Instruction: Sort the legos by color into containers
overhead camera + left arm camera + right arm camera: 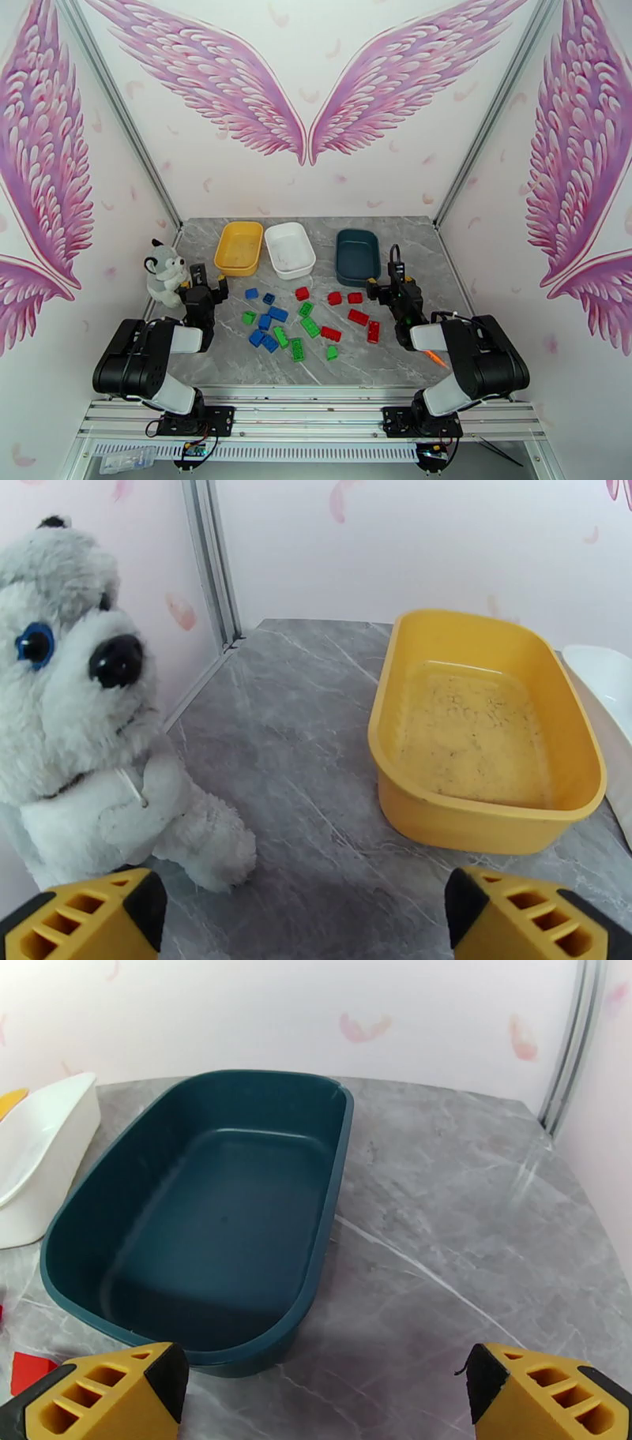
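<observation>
Scattered legos (310, 326) near 3 containers (290, 251)

- top view: high behind the near edge, looking down on the whole table (363, 367).
- left wrist: low, near the yellow tray (474, 827).
- right wrist: low, near the teal tray (325, 1197); both share the white tray (600, 677) (47, 1157).

Yellow tray (239, 247), white tray (290, 249), dark teal tray (357, 255). Red legos (358, 316), green legos (310, 326), blue legos (278, 313). Tabletop (237, 363) grey marble. Plush husky (165, 272) grey-white, blue eyes. Wall wings (237, 87) pink.
</observation>
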